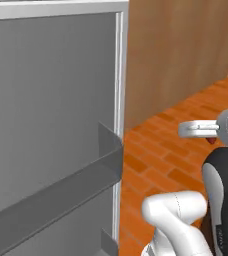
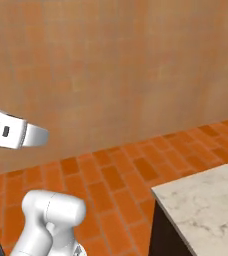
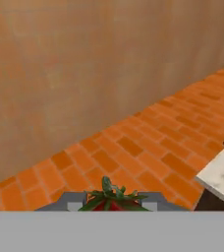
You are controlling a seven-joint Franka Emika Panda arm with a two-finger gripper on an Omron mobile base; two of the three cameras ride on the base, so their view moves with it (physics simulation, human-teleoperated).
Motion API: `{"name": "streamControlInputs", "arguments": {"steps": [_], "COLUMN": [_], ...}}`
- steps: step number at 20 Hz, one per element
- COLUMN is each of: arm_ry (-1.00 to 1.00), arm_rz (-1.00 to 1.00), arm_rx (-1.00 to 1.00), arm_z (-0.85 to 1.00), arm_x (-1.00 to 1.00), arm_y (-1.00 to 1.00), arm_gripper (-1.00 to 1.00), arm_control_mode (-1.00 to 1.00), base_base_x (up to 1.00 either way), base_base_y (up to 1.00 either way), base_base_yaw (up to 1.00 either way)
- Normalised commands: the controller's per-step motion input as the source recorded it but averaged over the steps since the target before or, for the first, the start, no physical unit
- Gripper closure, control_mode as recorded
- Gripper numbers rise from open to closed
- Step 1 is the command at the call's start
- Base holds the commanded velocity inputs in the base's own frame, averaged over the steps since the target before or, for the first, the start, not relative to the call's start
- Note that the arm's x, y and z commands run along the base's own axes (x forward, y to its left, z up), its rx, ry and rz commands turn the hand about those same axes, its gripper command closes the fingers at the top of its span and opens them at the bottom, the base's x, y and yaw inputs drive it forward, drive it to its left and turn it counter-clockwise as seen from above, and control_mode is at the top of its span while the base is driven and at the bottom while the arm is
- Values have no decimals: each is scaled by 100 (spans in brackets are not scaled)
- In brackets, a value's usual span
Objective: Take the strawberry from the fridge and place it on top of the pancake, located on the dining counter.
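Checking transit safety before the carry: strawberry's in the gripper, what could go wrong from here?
1. The strawberry is tiny, pinched between the gripper fingertips above brick floor; a slip might lose it.
2. The open fridge door stands close beside the arm; a swing could clip it.
3. The dining counter edge is near.

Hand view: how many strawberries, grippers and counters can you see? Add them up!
strawberry: 1, red with green leaves, held between the gripper's tips
gripper: 1
dining counter: 1, a pale marble corner at the right edge
Total: 3
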Motion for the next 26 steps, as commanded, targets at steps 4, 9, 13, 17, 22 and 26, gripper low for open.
{"name": "streamControlInputs", "arguments": {"steps": [4,9,13,17,22,26], "arm_ry": [0,0,0,0,0,0], "arm_rz": [0,0,0,0,0,0], "arm_rx": [0,0,0,0,0,0], "arm_z": [0,0,0,0,0,0], "arm_x": [0,0,0,0,0,0], "arm_y": [0,0,0,0,0,0], "arm_gripper": [100,100,100,100,100,100], "arm_control_mode": [100,100,100,100,100,100], "base_base_x": [74,56,85,100,100,100], "base_base_y": [6,-53,0,4,-5,-68], "base_base_yaw": [30,50,58,51,38,9]}}
